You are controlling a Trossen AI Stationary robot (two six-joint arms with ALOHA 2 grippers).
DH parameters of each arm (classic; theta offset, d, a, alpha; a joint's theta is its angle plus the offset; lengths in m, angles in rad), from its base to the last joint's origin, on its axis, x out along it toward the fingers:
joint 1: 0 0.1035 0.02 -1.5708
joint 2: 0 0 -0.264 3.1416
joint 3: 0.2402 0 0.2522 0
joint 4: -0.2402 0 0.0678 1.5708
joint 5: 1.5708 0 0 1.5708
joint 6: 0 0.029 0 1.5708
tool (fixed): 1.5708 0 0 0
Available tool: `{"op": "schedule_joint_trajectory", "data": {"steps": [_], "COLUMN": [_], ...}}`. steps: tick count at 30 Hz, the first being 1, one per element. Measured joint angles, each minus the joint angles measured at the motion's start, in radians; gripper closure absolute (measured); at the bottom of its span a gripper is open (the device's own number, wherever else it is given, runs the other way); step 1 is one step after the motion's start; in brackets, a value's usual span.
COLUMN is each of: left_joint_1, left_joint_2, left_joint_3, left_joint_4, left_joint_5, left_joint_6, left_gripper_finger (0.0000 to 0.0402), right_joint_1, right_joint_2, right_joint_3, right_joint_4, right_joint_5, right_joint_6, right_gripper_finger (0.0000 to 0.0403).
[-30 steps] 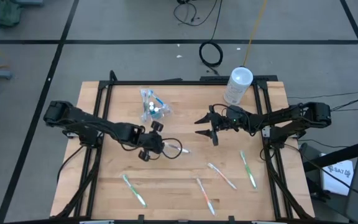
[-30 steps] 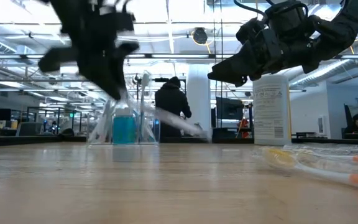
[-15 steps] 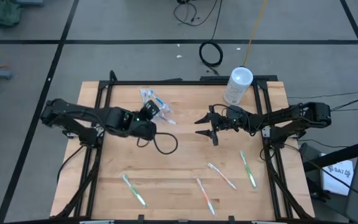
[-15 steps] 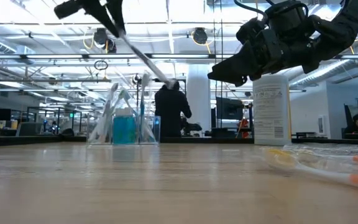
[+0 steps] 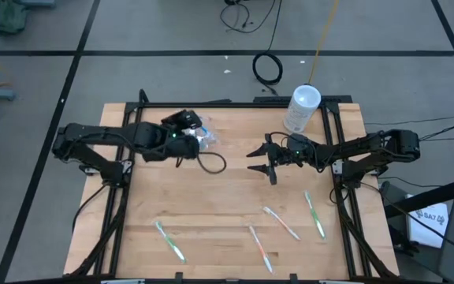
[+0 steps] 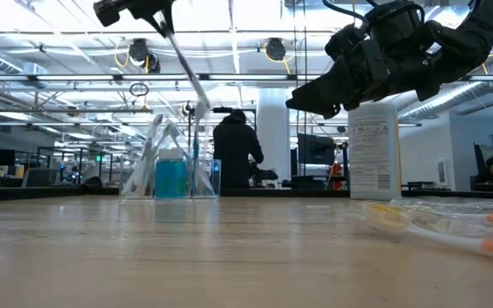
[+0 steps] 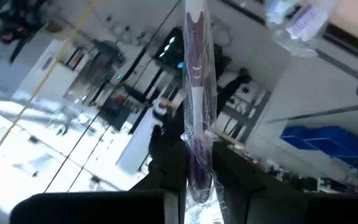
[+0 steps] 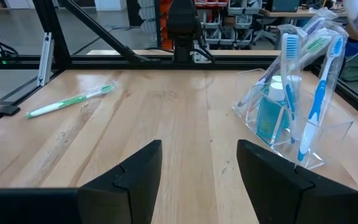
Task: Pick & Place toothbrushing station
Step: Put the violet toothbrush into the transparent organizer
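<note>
A wooden table [image 5: 227, 197] holds a clear plastic holder [image 8: 291, 106] standing near its far edge, with blue and green toothbrushes and a small teal tube upright inside it. The left gripper [image 5: 181, 120] hangs in the air right at the holder, clenched on a wrapped purple toothbrush [image 7: 194, 106] that juts out past its fingertips. The right gripper [image 5: 265, 158] waits well to one side of the holder, over the middle of the table, its two fingers spread wide with nothing between them. A tall whitish canister [image 5: 302, 109] stands at the far edge, away from the holder on the right arm's side. Four loose toothbrushes lie near the table's front edge, well apart from the holder: a green one [image 5: 169, 241], an orange-tipped one [image 5: 260, 248], a pale one [image 5: 280, 222] and another green one [image 5: 314, 214].

The step in hand looks like dropping the held brush into the holder. Next, the tip must line up with the holder mouth, lower in, then the fingers let go.
</note>
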Motion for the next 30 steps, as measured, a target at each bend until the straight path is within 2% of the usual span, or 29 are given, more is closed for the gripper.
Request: {"op": "schedule_joint_trajectory", "data": {"steps": [5,7,12,18,25,30], "left_joint_1": [0.095,0.129,0.198,0.248,0.258,0.261], "left_joint_2": [0.010,0.015,0.039,0.093,0.186,0.247], "left_joint_3": [0.000,0.000,0.000,-0.002,-0.002,-0.002], "left_joint_4": [0.000,0.006,0.063,0.105,0.157,0.256], "left_joint_5": [0.221,0.275,0.300,0.417,0.439,0.428], "left_joint_6": [0.051,0.080,0.205,0.312,0.307,0.213], "left_gripper_finger": [0.0341,0.0340,0.0340,0.0339,0.0339,0.0339], "right_joint_1": [0.000,0.000,0.000,0.000,0.000,0.000], "right_joint_2": [0.000,0.000,0.000,0.000,0.000,0.000], "right_joint_3": [0.000,0.000,0.000,0.000,0.000,0.000], "right_joint_4": [0.000,0.000,0.001,0.000,0.000,0.000], "right_joint_5": [0.000,0.000,0.000,0.000,0.000,0.000], "right_joint_6": [0.000,0.000,0.000,0.000,-0.008,-0.016], "right_gripper_finger": [0.0202,0.0202,0.0202,0.0202,0.0202,0.0202]}}
